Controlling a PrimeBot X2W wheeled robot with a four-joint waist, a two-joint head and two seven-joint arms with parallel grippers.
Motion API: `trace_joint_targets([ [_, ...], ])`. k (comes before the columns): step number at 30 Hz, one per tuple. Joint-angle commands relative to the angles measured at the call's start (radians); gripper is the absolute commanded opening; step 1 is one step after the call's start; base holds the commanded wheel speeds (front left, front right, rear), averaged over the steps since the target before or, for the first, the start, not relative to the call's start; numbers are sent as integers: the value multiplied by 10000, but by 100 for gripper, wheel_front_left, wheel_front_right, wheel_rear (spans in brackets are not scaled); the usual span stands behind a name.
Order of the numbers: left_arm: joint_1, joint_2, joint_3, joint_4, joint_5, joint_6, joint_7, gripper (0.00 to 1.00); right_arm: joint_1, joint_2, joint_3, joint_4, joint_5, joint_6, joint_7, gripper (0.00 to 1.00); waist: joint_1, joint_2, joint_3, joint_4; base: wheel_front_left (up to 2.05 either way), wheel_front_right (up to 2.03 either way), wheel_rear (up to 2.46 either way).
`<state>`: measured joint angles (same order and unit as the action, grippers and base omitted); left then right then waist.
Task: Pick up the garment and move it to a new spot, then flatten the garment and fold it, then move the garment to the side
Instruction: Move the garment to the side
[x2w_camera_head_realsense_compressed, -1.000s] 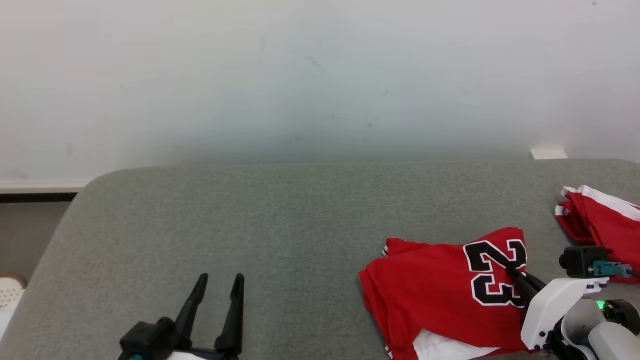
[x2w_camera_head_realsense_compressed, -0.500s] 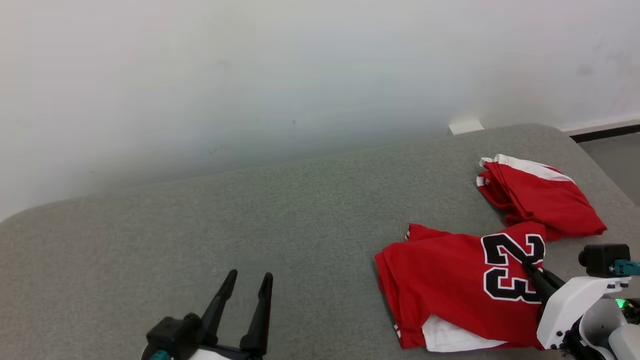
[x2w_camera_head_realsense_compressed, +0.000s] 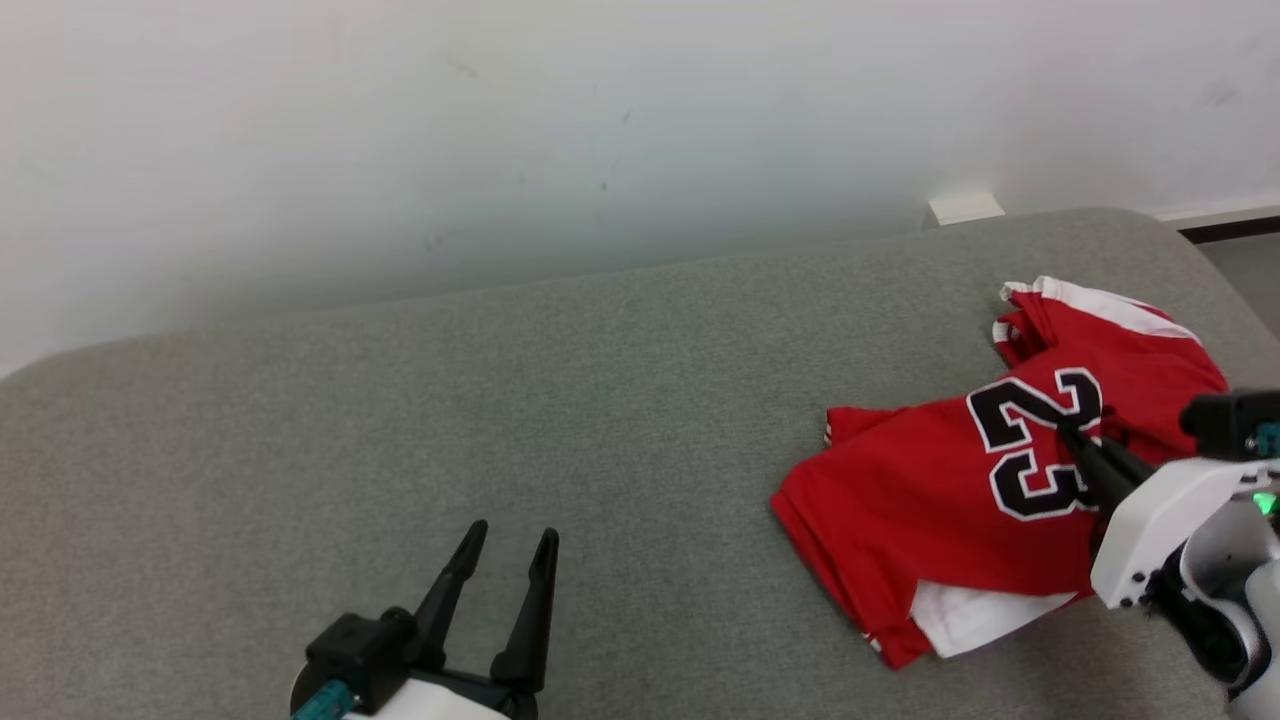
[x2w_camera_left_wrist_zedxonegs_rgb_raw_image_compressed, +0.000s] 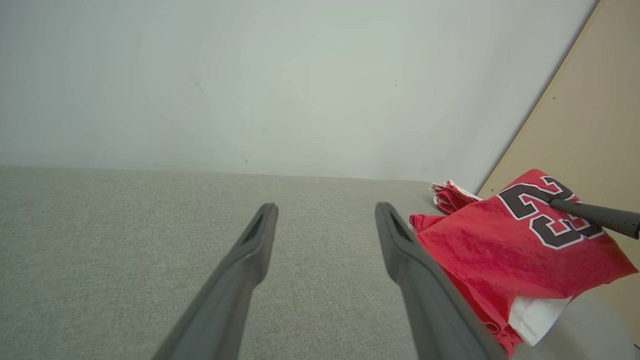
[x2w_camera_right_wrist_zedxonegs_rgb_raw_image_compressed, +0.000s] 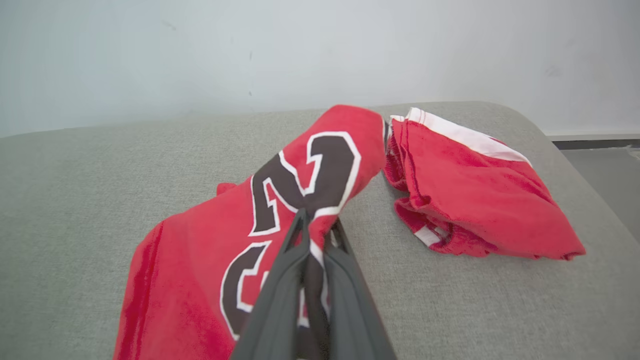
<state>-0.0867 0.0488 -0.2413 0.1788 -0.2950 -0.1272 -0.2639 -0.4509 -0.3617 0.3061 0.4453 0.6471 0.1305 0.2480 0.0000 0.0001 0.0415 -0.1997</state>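
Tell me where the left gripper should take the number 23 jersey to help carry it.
Probably the folded left edge of the jersey, coming in low from the robot's left. That edge lies unheld facing the open left gripper, while the right gripper pinches the number.

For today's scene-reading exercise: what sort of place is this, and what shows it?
Probably an indoor room for clothes-folding trials: a grey padded surface against a bare white wall, with a red number-23 jersey and another folded red garment.

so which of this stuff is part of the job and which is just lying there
In the job: red number 23 jersey, pinched in the shut right gripper; grey padded surface under it.
Lying about: second folded red garment beside it; open left gripper, idle.
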Motion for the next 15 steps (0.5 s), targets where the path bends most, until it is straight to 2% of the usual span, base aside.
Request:
trace_joint_targets([
  [1, -150, 39, 16, -9, 160, -25, 1, 100, -343, -148, -9, -2, 74, -1, 60, 0, 0, -1, 334, 215, 0, 0, 0],
  [11, -586, 55, 83, 66, 441, -41, 1, 100, -2188, -1577, -246, 617, 226, -1, 432, 0, 0, -1, 1376, 675, 0, 0, 0],
  [13, -602, 84, 67, 78, 459, -42, 1, 100, -2277, -1686, -284, 608, 165, -1, 418, 0, 0, -1, 1441, 679, 0, 0, 0],
  [15, -689, 183, 16, 58, 453, -44, 1, 100, -2588, -2144, -406, 663, 217, -1, 540, 0, 0, -1, 1687, 702, 0, 0, 0],
])
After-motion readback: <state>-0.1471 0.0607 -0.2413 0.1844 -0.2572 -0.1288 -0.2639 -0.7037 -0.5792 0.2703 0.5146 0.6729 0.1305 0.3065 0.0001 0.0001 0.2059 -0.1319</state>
